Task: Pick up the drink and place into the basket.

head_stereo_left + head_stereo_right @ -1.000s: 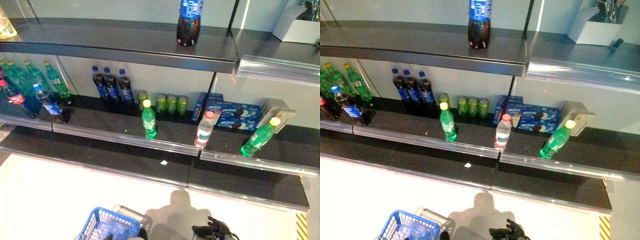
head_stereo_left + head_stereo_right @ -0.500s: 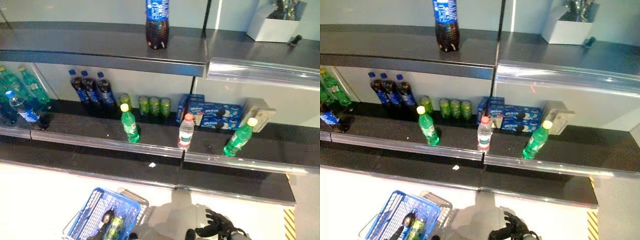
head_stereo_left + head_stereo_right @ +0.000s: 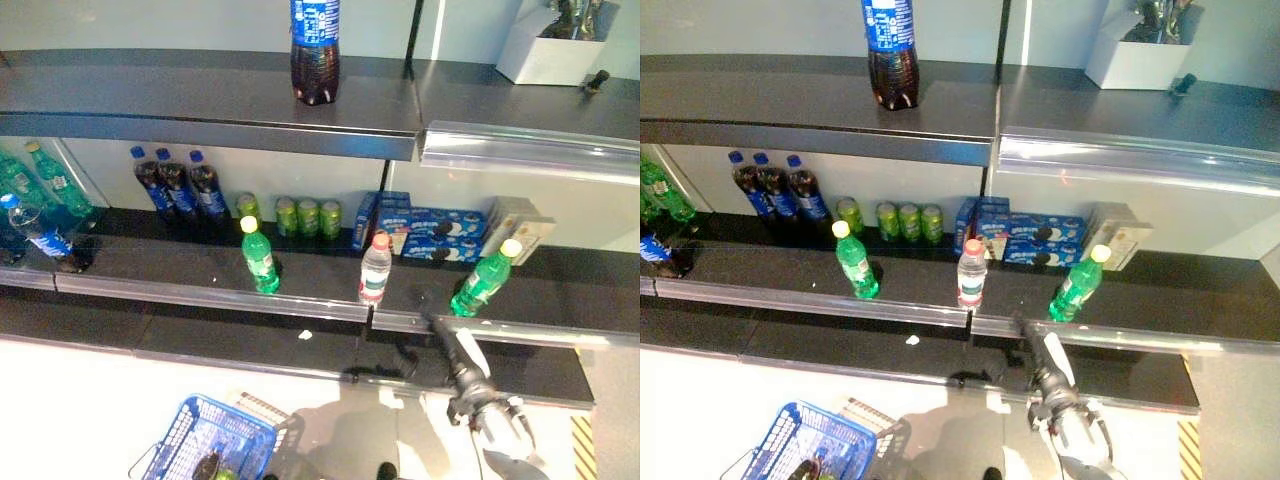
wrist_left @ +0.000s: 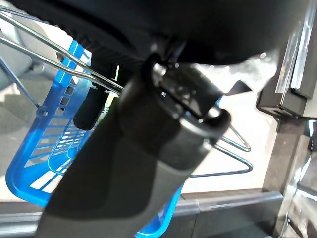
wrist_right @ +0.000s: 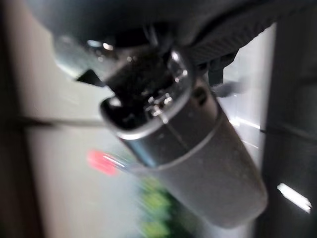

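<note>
A clear water bottle with a red cap [image 3: 375, 268] and a tilted green bottle with a yellow cap [image 3: 485, 282] stand at the front of the middle shelf [image 3: 200, 290]. My right hand [image 3: 447, 340] reaches up between them, just below the shelf's front rail, fingers straight and holding nothing. The right wrist view shows only a red blur and green blurs past the thumb [image 5: 183, 153]. The blue basket [image 3: 215, 445] hangs at the lower left with a green can inside. In the left wrist view my left hand [image 4: 163, 114] closes over the basket's wire handle [image 4: 59, 69].
A tall cola bottle [image 3: 315, 50] stands on the top shelf beside a white box [image 3: 550, 50]. On the middle shelf are another green bottle [image 3: 260, 257], dark cola bottles [image 3: 180, 185], green cans [image 3: 300, 215] and blue biscuit boxes [image 3: 430, 222].
My right hand has risen from low near the floor to the middle shelf's front rail. The camera has shifted, so the basket now shows lower in the picture.
</note>
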You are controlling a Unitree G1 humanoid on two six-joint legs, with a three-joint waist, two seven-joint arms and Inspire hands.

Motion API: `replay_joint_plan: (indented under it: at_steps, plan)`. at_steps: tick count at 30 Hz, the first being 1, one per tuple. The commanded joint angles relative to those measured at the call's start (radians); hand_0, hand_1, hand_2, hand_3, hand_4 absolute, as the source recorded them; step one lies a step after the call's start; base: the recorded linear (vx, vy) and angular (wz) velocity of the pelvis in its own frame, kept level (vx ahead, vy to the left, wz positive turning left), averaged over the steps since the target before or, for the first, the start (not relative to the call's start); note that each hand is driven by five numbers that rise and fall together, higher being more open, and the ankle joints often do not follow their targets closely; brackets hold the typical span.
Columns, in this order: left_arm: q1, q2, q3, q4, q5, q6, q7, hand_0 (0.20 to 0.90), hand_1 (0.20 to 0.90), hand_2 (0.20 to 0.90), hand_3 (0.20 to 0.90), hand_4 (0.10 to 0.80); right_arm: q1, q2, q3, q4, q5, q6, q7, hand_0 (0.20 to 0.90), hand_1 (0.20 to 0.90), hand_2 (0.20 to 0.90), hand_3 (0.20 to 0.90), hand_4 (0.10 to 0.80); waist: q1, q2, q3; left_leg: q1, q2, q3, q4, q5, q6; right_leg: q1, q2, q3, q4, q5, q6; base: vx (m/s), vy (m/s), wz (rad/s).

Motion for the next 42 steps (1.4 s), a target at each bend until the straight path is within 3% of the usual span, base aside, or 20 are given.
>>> replay_joint_plan:
  at_steps: [1, 13, 22, 27, 33, 42]
  plan:
    - [-0.024, 0.0, 0.012, -0.09, 0.023, -0.093, -0.047, 0.3, 0.3, 0.3, 0.2, 0.1, -0.012, -0.073, -0.072, -0.16, -0.038, -0.16, -0.106, 0.9, 0.9, 0.9, 0.9, 0.8, -0.031, -0.012, -0.013, 0.032, 0.021, 0.054, 0.004, -0.02, 0.005, -0.006, -0.045, 0.023, 0.043, -0.028, 0.055, 0.002, 0.005, -0.11]
    - [-0.031, 0.003, 0.013, -0.064, 0.012, -0.087, -0.075, 0.3, 0.3, 0.3, 0.2, 0.1, 0.0, -0.106, -0.228, -0.269, -0.022, -0.191, -0.397, 0.9, 0.9, 0.9, 0.9, 0.8, -0.037, -0.006, 0.0, -0.005, 0.029, 0.051, 0.097, -0.046, 0.005, -0.031, -0.033, 0.035, 0.111, -0.068, 0.037, 0.008, 0.0, -0.04]
    - [-0.07, -0.003, -0.054, -0.085, -0.017, -0.096, -0.039, 0.3, 0.3, 0.3, 0.2, 0.1, -0.103, -0.102, -0.168, -0.188, 0.028, -0.15, -0.533, 0.9, 0.9, 0.9, 0.9, 0.8, -0.034, 0.024, 0.075, -0.117, 0.036, 0.014, 0.274, -0.072, 0.003, -0.114, -0.04, 0.036, 0.239, -0.115, -0.004, -0.017, 0.013, 0.0]
    - [-0.132, -0.005, -0.109, -0.105, -0.069, -0.105, -0.041, 0.3, 0.3, 0.3, 0.2, 0.1, -0.27, -0.094, -0.109, -0.114, 0.039, -0.165, -0.579, 0.9, 0.9, 0.9, 0.9, 0.8, -0.026, 0.067, 0.163, -0.19, 0.016, -0.021, 0.317, -0.052, 0.003, -0.175, -0.057, 0.036, 0.286, -0.128, -0.021, -0.11, 0.07, 0.02]
    - [-0.192, -0.012, -0.161, -0.132, -0.122, -0.115, -0.058, 0.3, 0.3, 0.3, 0.2, 0.1, -0.482, -0.109, -0.058, -0.058, 0.011, -0.118, -0.649, 0.9, 0.9, 0.9, 0.9, 0.8, -0.009, 0.111, 0.275, -0.281, -0.011, -0.069, 0.361, -0.011, 0.003, -0.26, -0.074, 0.036, 0.33, -0.119, -0.034, -0.145, 0.056, 0.04]
    - [-0.224, -0.003, -0.164, -0.161, -0.132, -0.109, -0.057, 0.3, 0.3, 0.3, 0.2, 0.1, -0.556, -0.107, -0.064, -0.035, 0.054, -0.105, -0.689, 0.9, 0.9, 0.9, 0.9, 0.8, -0.003, 0.112, 0.34, -0.349, -0.01, -0.091, 0.4, 0.023, -0.003, -0.306, -0.07, 0.04, 0.345, -0.111, -0.038, -0.033, -0.023, 0.02]
